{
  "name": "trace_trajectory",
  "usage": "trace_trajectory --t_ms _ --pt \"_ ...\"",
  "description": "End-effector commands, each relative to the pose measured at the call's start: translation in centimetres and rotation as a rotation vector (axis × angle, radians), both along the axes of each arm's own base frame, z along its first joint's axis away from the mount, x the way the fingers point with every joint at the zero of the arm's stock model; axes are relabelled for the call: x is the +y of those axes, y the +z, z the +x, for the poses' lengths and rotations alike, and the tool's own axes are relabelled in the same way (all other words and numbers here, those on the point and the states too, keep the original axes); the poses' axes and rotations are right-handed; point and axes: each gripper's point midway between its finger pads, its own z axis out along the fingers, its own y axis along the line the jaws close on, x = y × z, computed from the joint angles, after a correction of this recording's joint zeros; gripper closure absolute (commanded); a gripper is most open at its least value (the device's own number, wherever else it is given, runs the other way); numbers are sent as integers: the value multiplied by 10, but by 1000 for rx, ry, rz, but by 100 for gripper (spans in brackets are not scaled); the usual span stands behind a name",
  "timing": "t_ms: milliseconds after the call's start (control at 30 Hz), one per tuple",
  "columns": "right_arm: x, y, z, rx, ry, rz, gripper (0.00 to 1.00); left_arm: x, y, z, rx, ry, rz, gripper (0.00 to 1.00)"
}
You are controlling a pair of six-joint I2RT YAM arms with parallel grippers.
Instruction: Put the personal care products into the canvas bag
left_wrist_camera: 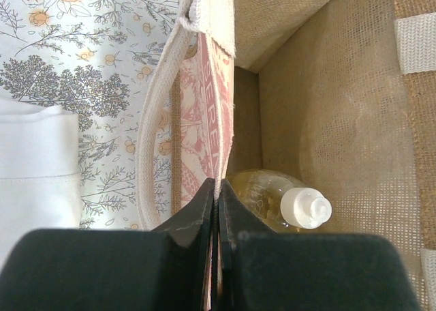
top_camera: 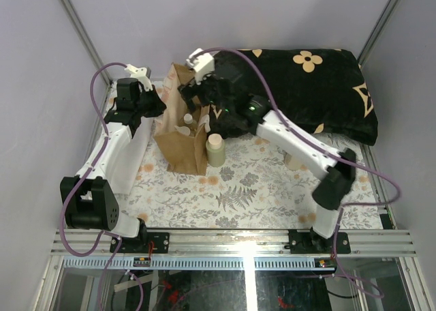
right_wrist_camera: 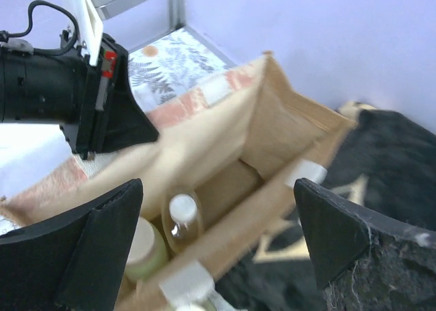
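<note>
The tan canvas bag [top_camera: 178, 144] stands open on the floral table cover. My left gripper [top_camera: 154, 106] is shut on the bag's left wall edge [left_wrist_camera: 216, 168]. A clear amber bottle [left_wrist_camera: 269, 191] with a pale cap lies inside the bag and also shows in the right wrist view [right_wrist_camera: 182, 221]. A greenish bottle [right_wrist_camera: 144, 251] sits beside it in the bag. My right gripper [right_wrist_camera: 218, 209] is wide open and empty above the bag's mouth [top_camera: 194, 96]. A pale capped bottle [top_camera: 215, 149] stands upright on the table just right of the bag.
A big black cushion [top_camera: 306, 86] with beige flower marks lies at the back right. A white folded cloth [top_camera: 126, 157] lies left of the bag, also in the left wrist view [left_wrist_camera: 34, 171]. A small pale object [top_camera: 295, 162] is partly hidden under the right arm.
</note>
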Motion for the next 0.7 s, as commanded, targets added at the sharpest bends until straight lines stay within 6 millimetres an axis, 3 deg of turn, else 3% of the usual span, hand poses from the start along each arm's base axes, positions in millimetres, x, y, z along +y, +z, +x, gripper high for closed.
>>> trace_trajectory --t_ms 0,33,67,367,467,667 --pt "-58 40 -22 -76 -137 68 1 1 11 8 -57 3 22 100" --pt "-67 42 -28 -69 -148 72 1 2 11 9 -57 4 25 100" --pt "-75 22 -34 -30 -154 42 1 2 11 9 -57 4 26 100" --pt "-111 -86 -76 167 -161 -41 1 1 12 14 -54 -5 36 100" --pt "-112 -115 -78 190 -155 -66 1 1 12 14 -49 -10 38 100" --pt "-99 -153 -80 248 -95 -70 1 3 11 10 -41 -14 56 100"
